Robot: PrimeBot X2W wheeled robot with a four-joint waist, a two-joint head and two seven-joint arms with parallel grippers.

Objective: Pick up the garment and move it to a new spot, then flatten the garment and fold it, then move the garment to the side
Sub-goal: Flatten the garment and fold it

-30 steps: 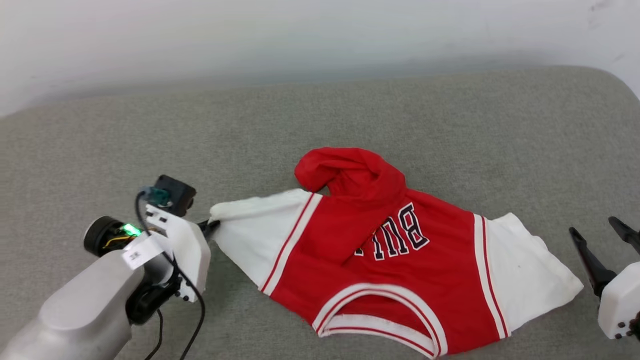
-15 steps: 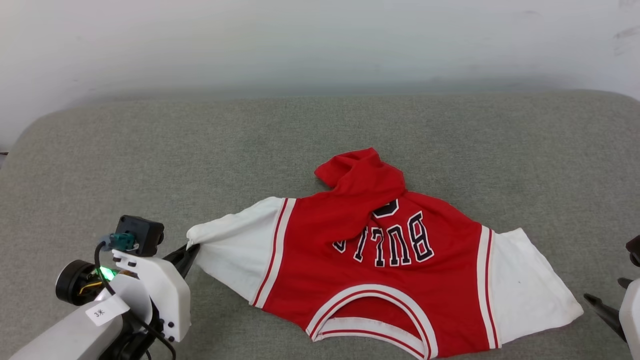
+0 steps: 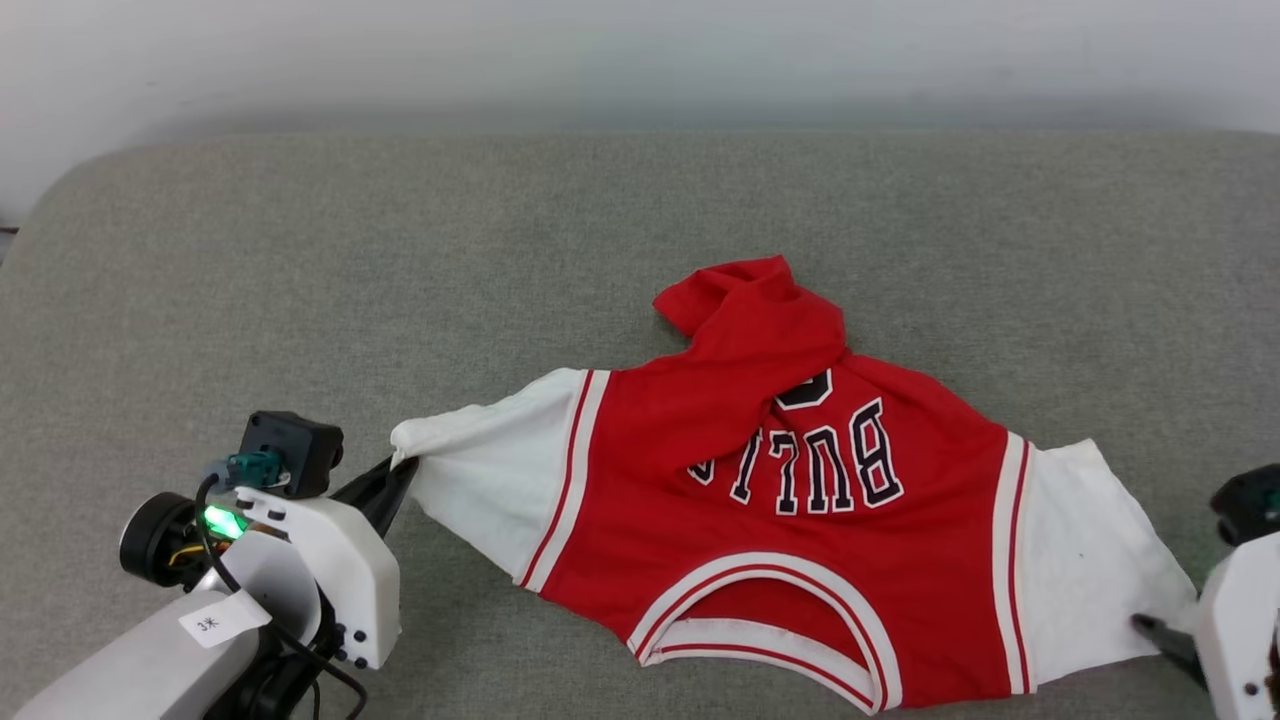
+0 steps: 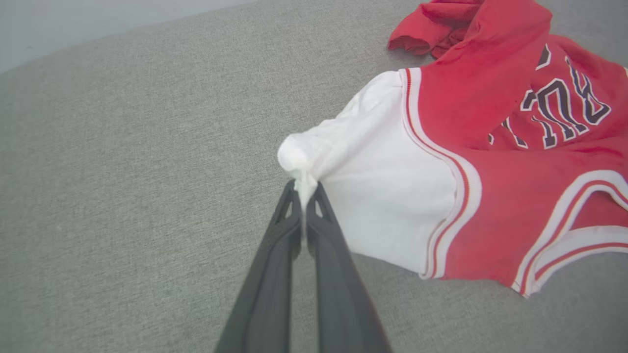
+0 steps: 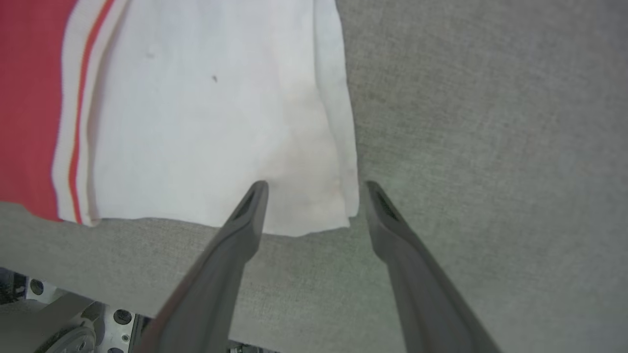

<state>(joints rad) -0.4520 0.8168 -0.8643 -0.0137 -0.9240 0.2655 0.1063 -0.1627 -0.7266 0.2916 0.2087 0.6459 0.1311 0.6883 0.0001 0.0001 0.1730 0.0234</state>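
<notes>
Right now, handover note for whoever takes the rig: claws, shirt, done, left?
Left claw: shut on the tip of one white sleeve.
Right claw: open, with the corner of the other sleeve between its fingers, not gripped.
Shirt: on the grey pad, print up, sleeves out to either side, far hem bunched over part of the print.
Done: sleeves laid out. Not flat, not folded.
Left: probably close the right claw, pull the shirt flat, fold it, move it aside.
</notes>
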